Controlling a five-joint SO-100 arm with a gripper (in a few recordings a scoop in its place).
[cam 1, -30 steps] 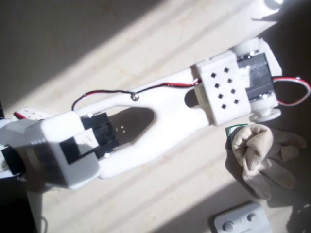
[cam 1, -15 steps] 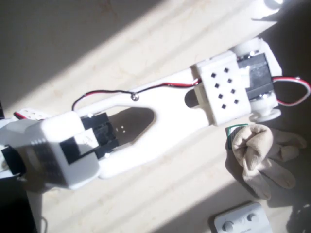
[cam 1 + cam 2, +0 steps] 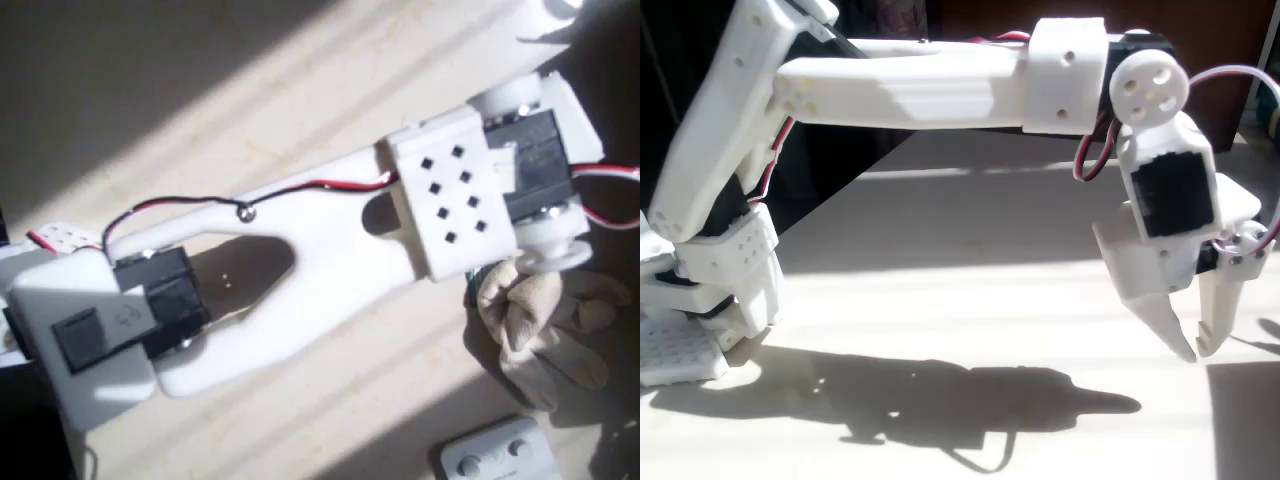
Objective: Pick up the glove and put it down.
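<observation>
The white robot arm (image 3: pixel 910 85) reaches out long over the pale bench (image 3: pixel 330 400). Bright sun falls across the bench and makes dark shadows on it.

From the side, in the fixed view, the arm bends down at its end. The gripper (image 3: pixel 1195 352) hangs there with its tips pointing at the bench, a bit above it. The two white fingers (image 3: pixel 1160 315) stand only a little apart, almost closed at the tips. Nothing is between them.

From above, the cream glove (image 3: pixel 540 325) lies on the bench at the right side. It is all crumpled, and its stubby fingers point to the right. The end of the arm covers its top edge. A small green card (image 3: pixel 473 292) peeks out just beside the glove, on its left. A white block with screws (image 3: pixel 495 455) sits near the bottom edge, below the glove and apart from it.
</observation>
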